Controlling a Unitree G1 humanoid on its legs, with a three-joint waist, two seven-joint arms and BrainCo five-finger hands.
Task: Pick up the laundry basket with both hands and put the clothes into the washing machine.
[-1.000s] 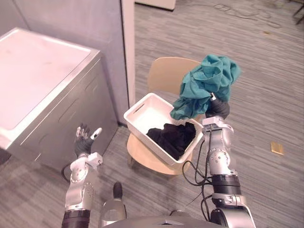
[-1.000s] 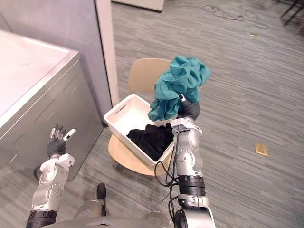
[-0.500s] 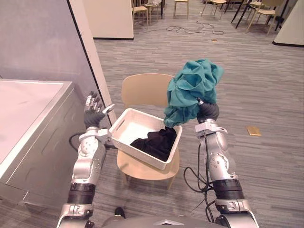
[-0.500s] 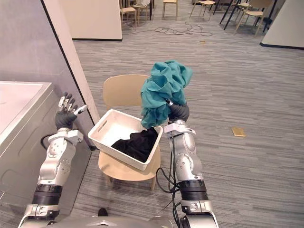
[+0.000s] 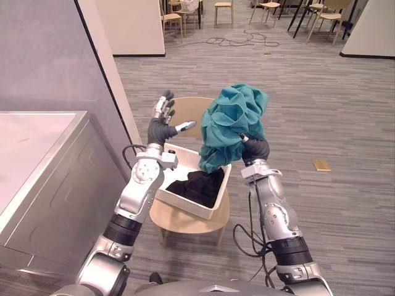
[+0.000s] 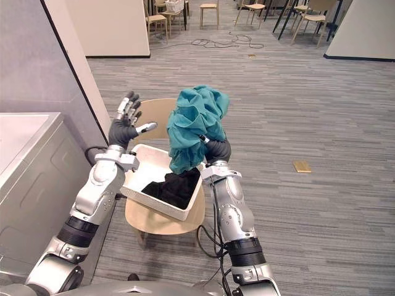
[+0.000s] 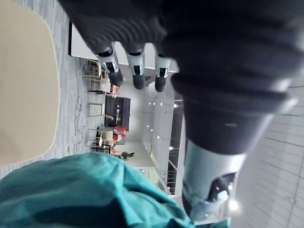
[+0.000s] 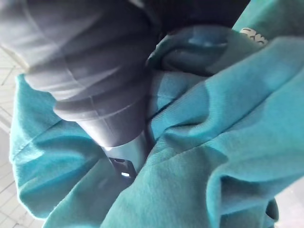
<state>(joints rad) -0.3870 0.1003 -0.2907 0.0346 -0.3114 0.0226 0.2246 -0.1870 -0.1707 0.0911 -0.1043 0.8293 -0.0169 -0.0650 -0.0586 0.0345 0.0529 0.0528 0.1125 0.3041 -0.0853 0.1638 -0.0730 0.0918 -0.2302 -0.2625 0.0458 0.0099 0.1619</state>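
Note:
My right hand [image 5: 255,149] is raised above the basket, shut on a bunched teal garment [image 5: 232,123] that drapes over it and hangs toward the basket; the right wrist view has the teal cloth [image 8: 209,156] wrapped round the fingers. The white laundry basket [image 5: 168,187] sits on a pale wooden chair [image 5: 185,219] and holds a black garment [image 5: 199,185]. My left hand [image 5: 162,126] is lifted above the basket's left end, open with fingers spread, holding nothing. The washing machine [image 5: 43,179] stands at the left, grey with a white top.
A grey partition wall [image 5: 55,55] rises behind the washing machine. Open carpet floor lies to the right, with a small tan tile [image 5: 321,164] on it. More chairs [image 5: 222,7] and cables [image 5: 237,41] are far back.
My left arm has risen from beside the washing machine to above the basket's left end, hand still open. The camera tilted up. The right hand keeps the teal garment aloft.

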